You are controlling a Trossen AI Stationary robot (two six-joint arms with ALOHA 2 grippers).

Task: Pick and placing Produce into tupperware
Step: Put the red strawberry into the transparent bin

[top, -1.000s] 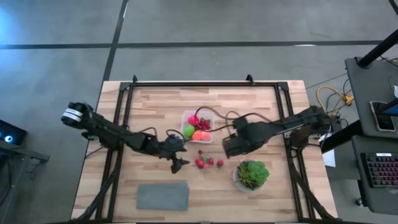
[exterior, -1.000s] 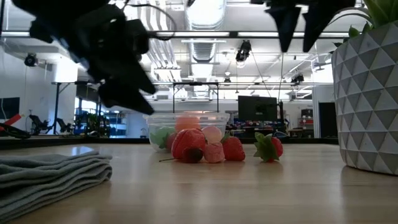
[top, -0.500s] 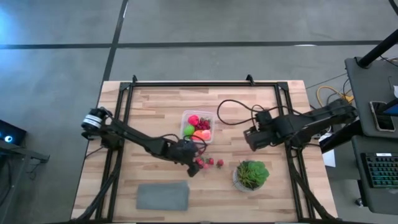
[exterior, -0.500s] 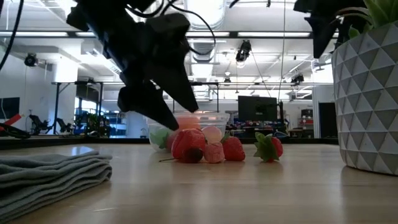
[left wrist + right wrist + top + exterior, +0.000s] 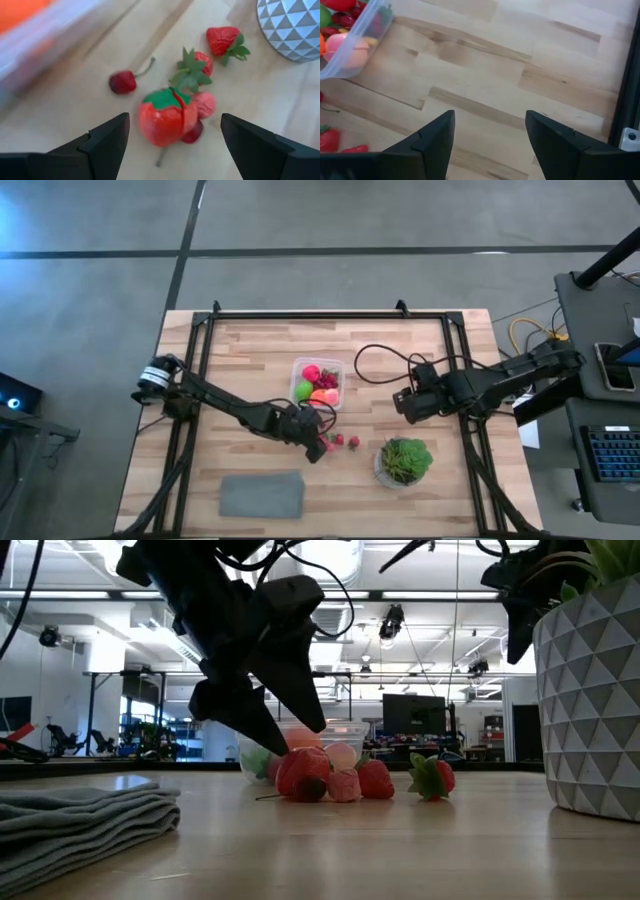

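Now left gripper [image 5: 172, 132] hangs wide open just over a big red strawberry [image 5: 165, 116] in the loose berries [image 5: 340, 442] on the table [image 5: 250, 350], near the tupperware [image 5: 318, 383]. Tupperware holds lime, pink and orange pieces. Right gripper [image 5: 490, 135] spread, empty, over bare wood beside tupperware. Potted plant [image 5: 404, 460] beyond the berries. No readable writing.

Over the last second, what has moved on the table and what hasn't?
The left hand swung in from beside the tupperware and came down over the loose strawberries, open around the biggest one, nothing gripped. The right hand pulled back toward its side of the table, empty. Fruit, tupperware, potted plant and grey cloth stayed put.
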